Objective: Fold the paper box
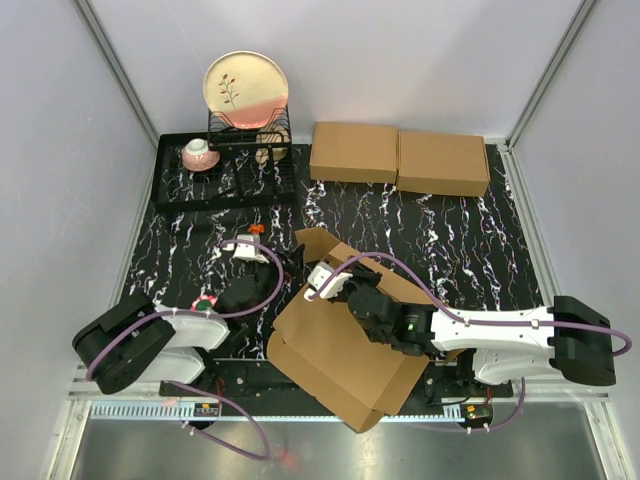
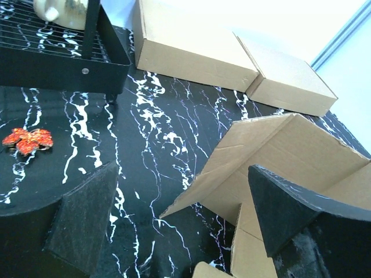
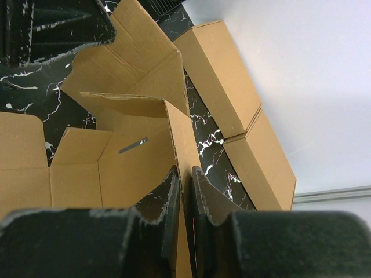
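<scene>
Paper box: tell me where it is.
Top view: the paper box lies near centre, this side of two closed boxes, one wall pinched by the right gripper.

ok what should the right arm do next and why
Probably hold the pinched wall still while the left gripper takes the far flap. The right gripper is shut on a raised wall of the paper box, whose other flaps are splayed open, and the left gripper hangs open beside it, holding nothing.

Half-folded paper box [image 1: 330,350], plain brown corrugated cardboard.
It lies skewed, well apart from the pair of closed flat boxes [image 1: 400,158], on their near side: base and near flaps spread flat, one side wall upright, a far flap tilted up.
</scene>
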`<move>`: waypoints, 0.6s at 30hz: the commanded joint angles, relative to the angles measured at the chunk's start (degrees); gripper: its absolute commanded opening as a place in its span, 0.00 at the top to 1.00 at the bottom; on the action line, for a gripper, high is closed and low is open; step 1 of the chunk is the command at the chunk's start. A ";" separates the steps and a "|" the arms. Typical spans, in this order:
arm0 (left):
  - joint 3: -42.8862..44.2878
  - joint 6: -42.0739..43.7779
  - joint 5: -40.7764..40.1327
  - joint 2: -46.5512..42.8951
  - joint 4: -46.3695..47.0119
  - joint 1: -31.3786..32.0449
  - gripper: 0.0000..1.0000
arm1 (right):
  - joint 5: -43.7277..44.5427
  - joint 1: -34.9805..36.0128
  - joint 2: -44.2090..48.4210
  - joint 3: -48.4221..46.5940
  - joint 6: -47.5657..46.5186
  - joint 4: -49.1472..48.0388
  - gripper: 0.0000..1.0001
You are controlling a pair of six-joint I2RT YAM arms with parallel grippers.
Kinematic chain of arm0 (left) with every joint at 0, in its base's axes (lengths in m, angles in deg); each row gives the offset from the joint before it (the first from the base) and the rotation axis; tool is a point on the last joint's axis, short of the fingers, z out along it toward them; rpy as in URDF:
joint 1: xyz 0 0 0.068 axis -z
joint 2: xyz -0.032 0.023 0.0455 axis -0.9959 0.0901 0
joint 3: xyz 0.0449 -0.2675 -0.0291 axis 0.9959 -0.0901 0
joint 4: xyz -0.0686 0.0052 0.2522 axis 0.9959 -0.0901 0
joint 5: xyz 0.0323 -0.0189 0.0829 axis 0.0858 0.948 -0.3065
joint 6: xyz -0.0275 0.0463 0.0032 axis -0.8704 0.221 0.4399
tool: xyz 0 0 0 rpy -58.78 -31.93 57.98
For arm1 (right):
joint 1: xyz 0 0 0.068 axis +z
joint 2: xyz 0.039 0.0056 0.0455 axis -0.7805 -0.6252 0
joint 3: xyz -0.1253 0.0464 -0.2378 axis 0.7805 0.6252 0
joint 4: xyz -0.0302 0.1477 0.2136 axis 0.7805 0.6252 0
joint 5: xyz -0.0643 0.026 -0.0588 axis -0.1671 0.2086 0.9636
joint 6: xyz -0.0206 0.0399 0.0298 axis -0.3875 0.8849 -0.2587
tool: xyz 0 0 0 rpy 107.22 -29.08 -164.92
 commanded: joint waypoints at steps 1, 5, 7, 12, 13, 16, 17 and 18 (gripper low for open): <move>1.35 1.93 6.48 3.67 10.79 -1.19 0.05 | -2.01 -0.14 0.74 1.20 3.33 2.55 0.82; 2.59 3.43 13.59 8.67 15.09 -2.16 0.09 | -2.19 -0.23 1.01 1.37 3.24 2.55 0.83; 2.94 3.69 14.40 10.34 16.33 -2.33 0.15 | -2.28 -0.23 1.18 1.28 3.33 2.46 0.83; 3.29 3.60 15.10 14.74 19.94 -3.13 0.29 | -2.45 -0.31 1.27 1.55 3.33 2.46 0.82; 3.38 3.69 15.10 15.18 20.46 -3.30 0.30 | -2.45 -0.32 1.27 1.46 3.42 2.37 0.83; 4.25 4.04 16.07 16.42 21.34 -3.66 0.40 | -2.54 -0.32 0.74 1.46 3.51 2.37 0.83; 4.43 4.13 16.42 16.59 21.69 -3.57 0.48 | -2.37 -0.23 0.57 1.46 3.51 2.46 0.83; 4.43 4.04 16.25 16.59 21.96 -3.65 0.52 | -2.36 -0.31 0.31 1.46 3.51 2.37 0.83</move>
